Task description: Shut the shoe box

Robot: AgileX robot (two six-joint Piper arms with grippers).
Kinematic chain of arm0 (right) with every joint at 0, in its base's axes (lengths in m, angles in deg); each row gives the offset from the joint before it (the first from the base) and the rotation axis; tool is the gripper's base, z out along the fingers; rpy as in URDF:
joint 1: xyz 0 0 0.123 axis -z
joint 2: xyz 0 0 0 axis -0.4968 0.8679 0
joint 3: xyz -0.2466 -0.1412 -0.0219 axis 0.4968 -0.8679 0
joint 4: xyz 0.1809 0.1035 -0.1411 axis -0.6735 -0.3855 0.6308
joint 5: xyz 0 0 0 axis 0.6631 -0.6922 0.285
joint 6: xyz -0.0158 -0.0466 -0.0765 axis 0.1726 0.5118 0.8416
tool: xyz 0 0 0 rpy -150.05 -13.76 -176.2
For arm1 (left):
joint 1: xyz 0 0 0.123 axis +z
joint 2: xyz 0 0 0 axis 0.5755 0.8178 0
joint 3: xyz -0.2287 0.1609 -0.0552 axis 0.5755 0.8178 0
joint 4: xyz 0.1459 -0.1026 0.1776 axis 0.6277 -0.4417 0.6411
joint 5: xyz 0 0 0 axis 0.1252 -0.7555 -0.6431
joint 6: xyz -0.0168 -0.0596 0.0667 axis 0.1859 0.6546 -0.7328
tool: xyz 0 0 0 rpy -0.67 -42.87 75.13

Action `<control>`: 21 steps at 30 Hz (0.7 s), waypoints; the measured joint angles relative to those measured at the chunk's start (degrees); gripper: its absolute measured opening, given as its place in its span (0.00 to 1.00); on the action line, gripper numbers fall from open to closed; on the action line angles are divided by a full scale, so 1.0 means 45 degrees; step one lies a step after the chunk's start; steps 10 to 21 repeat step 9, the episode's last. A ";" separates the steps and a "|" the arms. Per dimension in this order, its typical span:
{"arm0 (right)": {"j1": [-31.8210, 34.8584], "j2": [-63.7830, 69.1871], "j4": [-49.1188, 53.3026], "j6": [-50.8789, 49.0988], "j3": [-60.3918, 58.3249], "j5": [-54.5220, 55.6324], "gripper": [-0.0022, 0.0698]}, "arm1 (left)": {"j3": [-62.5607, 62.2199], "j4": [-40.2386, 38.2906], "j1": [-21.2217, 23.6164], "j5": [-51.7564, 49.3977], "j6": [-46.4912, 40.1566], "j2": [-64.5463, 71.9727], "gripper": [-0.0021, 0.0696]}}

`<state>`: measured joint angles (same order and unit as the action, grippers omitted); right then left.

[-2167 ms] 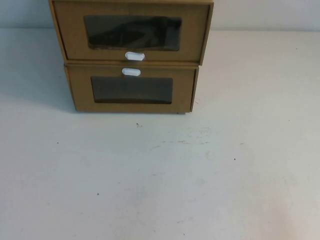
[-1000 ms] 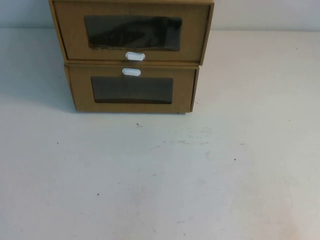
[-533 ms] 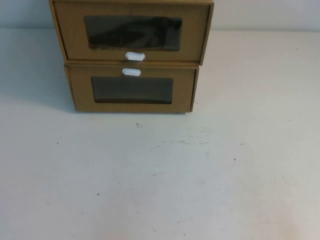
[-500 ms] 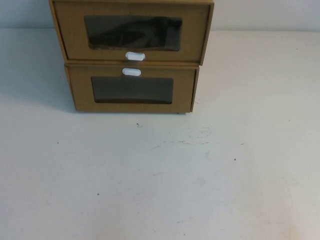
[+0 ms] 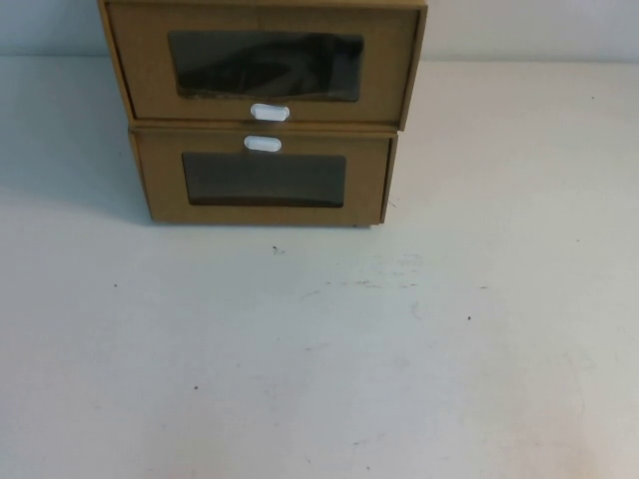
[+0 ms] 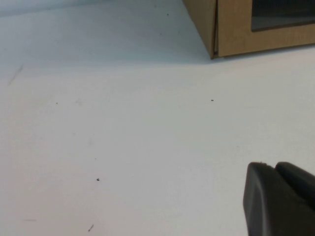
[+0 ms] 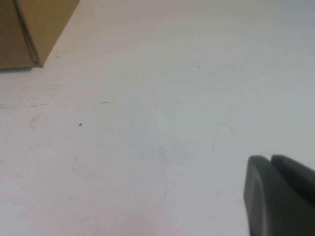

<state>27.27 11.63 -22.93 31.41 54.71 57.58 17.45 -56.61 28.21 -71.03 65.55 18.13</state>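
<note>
While you look from the high view, the shoe box (image 5: 265,65) sits at the far middle of the table (image 5: 329,359), stacked on the similar lower box (image 5: 265,180). Its white pull tab (image 5: 270,112) lies below the window, just above the lower box's tab (image 5: 263,144). The upper front overhangs the lower one slightly toward you and on the right side. All the near table surface is bare white, with wide room on both flanks of the stack.

Neither arm shows in the high view. Only the wrist views give you the grippers: the left gripper (image 6: 278,201) hangs above the table well in front of the lower box's left corner (image 6: 216,29), the right gripper (image 7: 278,196) well apart from the right corner (image 7: 34,29). Each shows dark fingers pressed together, holding nothing.
</note>
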 joint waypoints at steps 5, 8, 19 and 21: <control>0.0000 0.0000 0.0000 0.0000 0.0000 0.0000 0.01 | 0.0000 0.0030 0.0000 0.0000 0.0048 0.0000 0.03; 0.0000 0.0000 0.0000 0.0000 0.0000 0.0000 0.01 | 0.0000 0.0030 0.0000 0.0000 0.0048 0.0000 0.03; 0.0000 0.0000 0.0000 0.0000 0.0000 0.0000 0.01 | 0.0000 0.0030 0.0000 0.0000 0.0048 0.0000 0.03; 0.0000 0.0000 0.0000 0.0000 0.0000 0.0000 0.01 | 0.0000 0.0030 0.0000 0.0000 0.0048 0.0000 0.03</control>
